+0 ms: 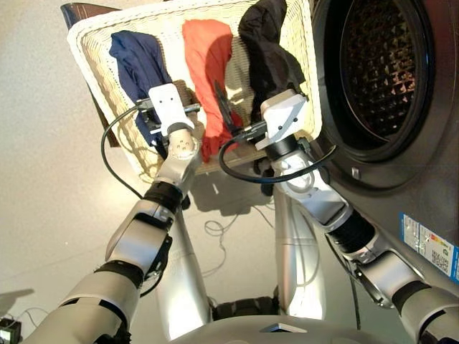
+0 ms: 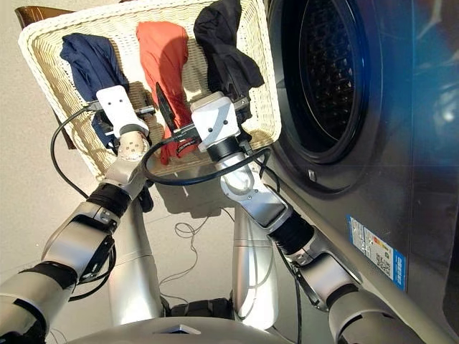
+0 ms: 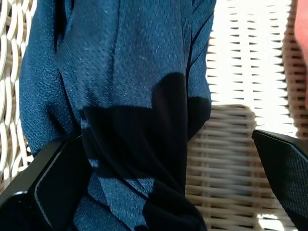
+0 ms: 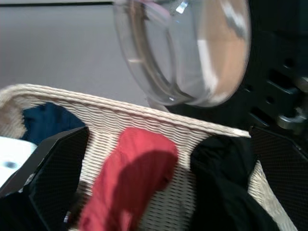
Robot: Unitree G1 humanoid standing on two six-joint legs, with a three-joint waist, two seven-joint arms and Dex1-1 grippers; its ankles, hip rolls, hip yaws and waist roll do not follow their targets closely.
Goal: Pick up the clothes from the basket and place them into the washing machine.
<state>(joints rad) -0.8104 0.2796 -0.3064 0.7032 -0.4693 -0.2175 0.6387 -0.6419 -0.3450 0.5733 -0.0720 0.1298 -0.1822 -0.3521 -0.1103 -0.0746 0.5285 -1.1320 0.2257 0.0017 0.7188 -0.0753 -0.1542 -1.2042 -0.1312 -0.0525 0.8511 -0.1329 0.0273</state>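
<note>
All three garments are seen lying in the basket [image 1: 93, 64], so no part of the loading is judged done. The navy garment [image 1: 136, 61] is laid at the robot's left end, the coral red garment [image 1: 208, 64] in the middle, and the black garment [image 1: 267, 54] at the right end, nearest the washing machine [image 1: 401, 129]. The black garment is laid inside the far rim of the basket.

The drum opening [image 1: 376, 68] is shown dark and uncovered, with no cloth visible inside it. The glass porthole door [image 4: 183, 48] is seen swung open beyond the basket in the right wrist view.

The left gripper [image 3: 168, 183] is held spread over the near end of the navy garment; one finger is seen at the cloth's edge and the other is well apart over bare weave, so nothing is clamped. The right gripper [image 4: 168, 183] is likewise held spread and empty, pointed across the basket toward the red and black garments, which are framed between its fingers but not touched.

The task is therefore judged to be at its very start: a first grasp, probably of the navy garment, is yet to be closed, and three pickups and three placements into the drum are left.
</note>
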